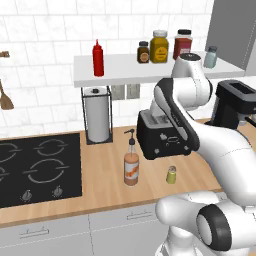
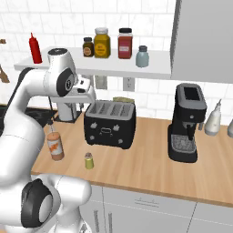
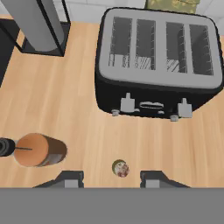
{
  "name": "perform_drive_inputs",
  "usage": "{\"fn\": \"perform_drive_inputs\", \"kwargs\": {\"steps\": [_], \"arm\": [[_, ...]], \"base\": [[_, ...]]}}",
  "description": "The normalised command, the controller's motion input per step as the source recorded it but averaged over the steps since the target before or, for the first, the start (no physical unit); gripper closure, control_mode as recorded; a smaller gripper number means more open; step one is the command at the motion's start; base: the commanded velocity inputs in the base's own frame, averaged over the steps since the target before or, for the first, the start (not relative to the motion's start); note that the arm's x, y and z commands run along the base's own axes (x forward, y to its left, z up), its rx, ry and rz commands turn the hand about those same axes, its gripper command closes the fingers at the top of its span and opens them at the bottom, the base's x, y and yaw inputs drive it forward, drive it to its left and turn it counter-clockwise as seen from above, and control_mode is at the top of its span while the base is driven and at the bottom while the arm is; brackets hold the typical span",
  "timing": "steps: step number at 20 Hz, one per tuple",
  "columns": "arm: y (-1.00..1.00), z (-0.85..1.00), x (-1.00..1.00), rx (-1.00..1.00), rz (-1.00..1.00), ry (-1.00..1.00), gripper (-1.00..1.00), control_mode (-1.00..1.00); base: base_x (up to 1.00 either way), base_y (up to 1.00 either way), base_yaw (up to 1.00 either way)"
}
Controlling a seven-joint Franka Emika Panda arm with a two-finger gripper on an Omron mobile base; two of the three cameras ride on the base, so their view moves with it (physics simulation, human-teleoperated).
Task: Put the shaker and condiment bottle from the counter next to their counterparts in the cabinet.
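Observation:
The tiny yellow-green shaker [image 1: 171, 175] [image 2: 88, 160] stands on the wooden counter [image 1: 105, 165] in front of the toaster. In the hand view I look straight down on the shaker [image 3: 120, 168]. It sits far below, between my fingertips [image 3: 70, 179]. My gripper [image 3: 111, 179] [image 2: 89, 96] hangs high over it, open and holding nothing. The condiment bottle [image 1: 131, 165] [image 2: 55, 144] [image 3: 37, 150] stands upright to the shaker's left. On the cabinet shelf [image 1: 125, 70] [image 2: 113, 66] stand the red squeeze bottle [image 1: 98, 59] [image 2: 35, 48] and the pale blue-grey shaker [image 1: 211, 57] [image 2: 142, 56].
A black toaster [image 1: 162, 135] [image 3: 157, 65] stands just behind the shaker. A paper towel holder [image 1: 97, 115] is at the wall, the stovetop [image 1: 35, 167] to the left and a coffee machine [image 2: 186, 123] to the right. Three spice jars [image 2: 107, 43] stand mid-shelf.

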Motion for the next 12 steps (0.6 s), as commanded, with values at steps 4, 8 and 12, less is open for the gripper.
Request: {"fn": "perform_drive_inputs", "kwargs": {"steps": [4, 8, 12], "arm": [[-0.11, -0.03, -0.04, 0.02, 0.0, 0.0, -1.0, -1.0], [-0.36, -0.02, -0.21, 0.03, 0.0, -0.02, -1.0, -1.0], [-0.42, -0.21, -0.44, 0.09, 0.01, -0.14, -1.0, -1.0]], "base": [[0.0, 0.0, 0.0], [0.0, 0.0, 0.0], [0.0, 0.0, 0.0]]}}
